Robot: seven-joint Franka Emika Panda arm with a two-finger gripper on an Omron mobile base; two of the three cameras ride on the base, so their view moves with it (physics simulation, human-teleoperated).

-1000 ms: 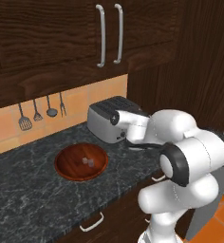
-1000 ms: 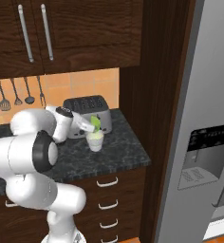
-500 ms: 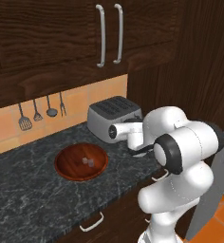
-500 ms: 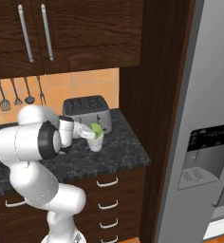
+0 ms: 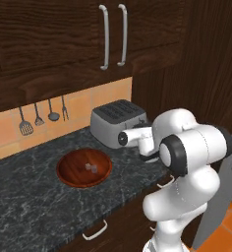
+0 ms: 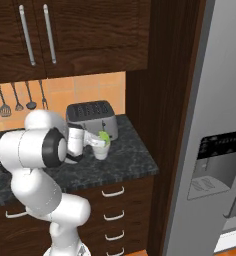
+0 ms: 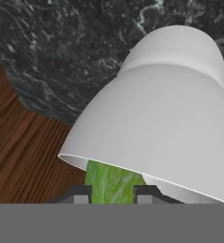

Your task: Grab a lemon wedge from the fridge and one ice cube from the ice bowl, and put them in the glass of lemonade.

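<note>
Now my gripper (image 7: 112,192), pinching the lemon wedge (image 7: 109,182), hangs at the cup's (image 6: 100,148) rim beside the toaster (image 6: 89,119); next, release, then fetch ice.

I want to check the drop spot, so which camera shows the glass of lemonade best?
The right base view: the glass of lemonade stands whole on the counter before the toaster, lemon wedge at its rim. The hand view gives a tilted close-up of its wall; in the left base view the arm hides it.
</note>
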